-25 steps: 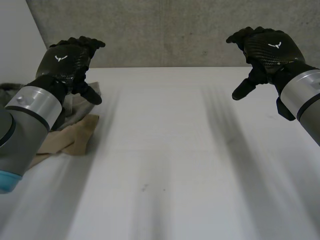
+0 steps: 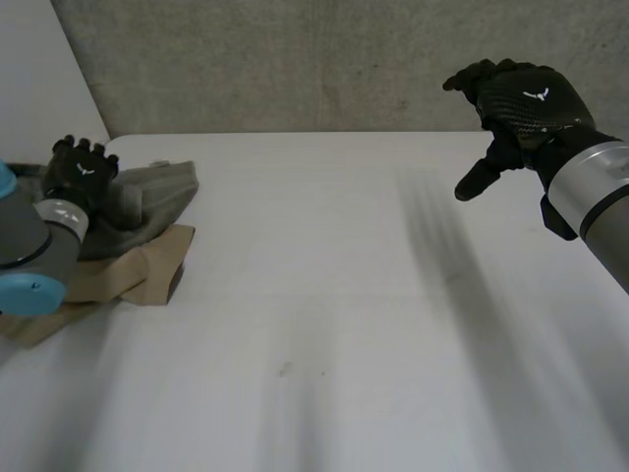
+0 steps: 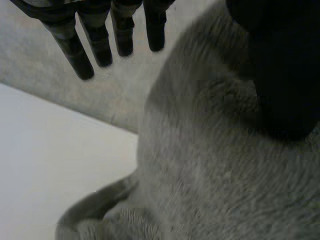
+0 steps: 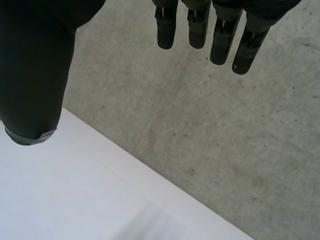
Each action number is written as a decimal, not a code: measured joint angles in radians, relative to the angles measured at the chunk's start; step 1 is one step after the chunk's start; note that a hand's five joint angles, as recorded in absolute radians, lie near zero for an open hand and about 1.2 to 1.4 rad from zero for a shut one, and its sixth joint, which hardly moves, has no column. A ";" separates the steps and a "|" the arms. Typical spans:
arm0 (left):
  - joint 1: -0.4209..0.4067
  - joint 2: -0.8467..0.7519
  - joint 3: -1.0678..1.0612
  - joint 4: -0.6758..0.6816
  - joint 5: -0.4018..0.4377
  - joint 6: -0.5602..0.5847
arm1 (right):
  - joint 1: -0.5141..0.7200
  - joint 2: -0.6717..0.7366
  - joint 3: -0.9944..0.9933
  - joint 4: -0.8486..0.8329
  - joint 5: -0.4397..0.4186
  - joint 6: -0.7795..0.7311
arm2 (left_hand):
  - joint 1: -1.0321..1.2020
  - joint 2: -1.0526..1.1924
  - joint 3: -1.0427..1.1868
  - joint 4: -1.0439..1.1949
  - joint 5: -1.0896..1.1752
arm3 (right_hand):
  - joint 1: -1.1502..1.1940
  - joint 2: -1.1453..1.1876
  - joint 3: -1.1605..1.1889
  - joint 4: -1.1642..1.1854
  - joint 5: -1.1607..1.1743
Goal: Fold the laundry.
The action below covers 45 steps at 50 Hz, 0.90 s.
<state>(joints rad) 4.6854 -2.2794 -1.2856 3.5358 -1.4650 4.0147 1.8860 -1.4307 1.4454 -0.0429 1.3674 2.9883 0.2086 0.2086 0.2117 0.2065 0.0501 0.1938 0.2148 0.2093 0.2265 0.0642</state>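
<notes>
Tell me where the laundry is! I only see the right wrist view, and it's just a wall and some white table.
Observer: The head view has two cloths at the left side of the table. A grey cloth lies partly on a tan cloth.
Operator: Is the other robot hand holding one?
Observer: No. The left robot hand is over the grey cloth. Its wrist view shows its fingers straight, gripping nothing.
Operator: Is my robot hand near them?
Observer: No. The right robot hand is open, raised over the table's right side, well apart from both cloths.
</notes>
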 measured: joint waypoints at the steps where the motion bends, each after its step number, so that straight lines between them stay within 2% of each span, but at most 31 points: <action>1: 0.016 -0.023 0.011 0.011 0.016 0.013 | 0.000 0.008 0.000 0.000 0.000 -0.001 | 0.110 0.093 0.091 0.097 0.085 | 0.000 0.000 0.000 0.000 0.000; 4: 0.037 -0.055 0.027 0.019 0.060 0.019 | 0.000 0.023 -0.001 0.000 0.001 -0.005 | 0.387 0.356 0.340 0.349 0.324 | 0.000 0.000 0.000 0.000 0.000; 6: 0.041 -0.062 0.033 0.018 0.078 0.015 | 0.000 0.028 -0.001 0.000 0.001 -0.008 | 0.440 0.406 0.399 0.392 0.365 | 0.000 0.000 0.000 0.000 0.000; 7: 0.043 -0.064 0.037 0.017 0.086 0.009 | 0.000 0.031 -0.001 0.000 0.001 -0.011 | 0.647 0.608 0.579 0.588 0.548 | 0.000 0.000 0.000 0.000 0.000; 8: 0.042 -0.063 0.039 0.015 0.090 -0.002 | 0.000 0.033 -0.002 0.000 0.002 -0.013 | 0.880 0.877 0.867 0.884 0.828 | 0.000 0.000 0.000 0.000 0.000; 12: 0.022 -0.020 0.036 0.014 0.067 -0.060 | 0.000 0.038 -0.003 0.000 0.002 -0.019 | 0.884 0.965 0.948 0.981 0.879 | 0.000 0.000 0.000 0.000 0.000; 18: -0.079 0.183 -0.007 0.014 0.008 -0.260 | -0.004 0.038 -0.010 0.000 0.003 -0.022 | 0.884 0.972 0.957 0.987 0.879 | 0.000 0.000 0.000 0.000 0.000; 19: -0.079 0.183 -0.007 0.014 0.008 -0.260 | -0.004 0.038 -0.010 0.000 0.003 -0.022 | 0.884 0.972 0.957 0.987 0.879 | 0.000 0.000 0.000 0.000 0.000; 20: -0.128 0.274 -0.033 0.011 -0.003 -0.355 | -0.007 0.036 -0.013 0.000 0.004 -0.022 | 0.884 0.975 0.965 0.987 0.879 | 0.000 0.000 0.000 0.000 0.000; 21: -0.137 0.290 -0.037 0.010 -0.005 -0.372 | -0.008 0.035 -0.014 0.000 0.005 -0.022 | 0.884 0.975 0.965 0.987 0.879 | 0.000 0.000 0.000 0.000 0.000; 22: -0.173 0.347 -0.056 0.006 -0.008 -0.436 | -0.010 0.034 -0.015 0.000 0.006 -0.022 | 0.884 0.977 0.967 0.987 0.879 | 0.000 0.000 0.000 0.000 0.000; 24: -0.205 0.386 -0.072 0.002 -0.009 -0.485 | -0.012 0.031 -0.017 0.000 0.007 -0.021 | 0.884 0.979 0.969 0.988 0.879 | 0.000 0.000 0.000 0.000 0.000; 26: -0.303 0.460 -0.118 -0.022 -0.005 -0.592 | -0.014 0.025 -0.021 0.001 0.009 -0.021 | 0.884 0.981 0.970 0.991 0.880 | 0.000 0.000 0.000 0.000 0.000; 29: -0.397 0.493 -0.161 -0.051 0.000 -0.655 | -0.016 0.016 -0.025 0.002 0.011 -0.020 | 0.884 0.981 0.971 0.991 0.880 | 0.000 0.000 0.000 0.000 0.000; 31: -0.468 0.502 -0.194 -0.076 0.003 -0.686 | -0.016 0.009 -0.028 0.002 0.012 -0.019 | 0.847 0.866 0.859 0.887 0.844 | 0.000 0.000 0.000 0.000 0.000; 32: -0.511 0.498 -0.215 -0.096 0.004 -0.695 | -0.016 0.005 -0.029 0.002 0.013 -0.019 | 0.754 0.788 0.783 0.793 0.758 | 0.000 0.000 0.000 0.000 0.000; 34: -0.560 0.476 -0.239 -0.128 0.004 -0.694 | -0.016 -0.002 -0.031 0.002 0.012 -0.018 | 0.344 0.408 0.431 0.435 0.402 | 0.000 0.000 0.000 0.000 0.000; 35: -0.569 0.470 -0.243 -0.135 0.004 -0.692 | -0.016 -0.003 -0.031 0.002 0.012 -0.018 | 0.344 0.408 0.431 0.435 0.402 | 0.000 0.000 0.000 0.000 0.000; 36: -0.605 0.437 -0.254 -0.175 0.003 -0.672 | -0.016 -0.005 -0.032 0.002 0.011 -0.018 | 0.044 0.117 0.121 0.131 0.106 | 0.000 0.000 0.000 0.000 0.000; 37: -0.619 0.418 -0.255 -0.198 0.002 -0.654 | -0.016 -0.007 -0.033 0.002 0.009 -0.018 | -0.021 0.018 0.023 0.022 0.009 | 0.000 0.000 0.000 0.000 0.000; 41: -0.645 0.360 -0.232 -0.283 -0.005 -0.555 | -0.015 -0.007 -0.036 0.005 0.003 -0.019 | -0.022 -0.008 -0.006 -0.007 -0.004 | 0.000 0.000 0.000 0.000 0.000; 45: -0.632 0.341 -0.202 -0.325 -0.013 -0.484 | -0.010 -0.003 -0.046 0.016 -0.001 -0.023 | -0.022 -0.008 -0.006 -0.007 -0.004 | 0.000 0.000 0.000 0.000 0.000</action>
<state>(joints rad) 4.0533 -1.9384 -1.4871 3.2112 -1.4778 3.5309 1.8756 -1.4334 1.3996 -0.0264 1.3663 2.9656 0.1867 0.2003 0.2061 0.1999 0.0458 0.1938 0.2147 0.2093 0.2265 0.0642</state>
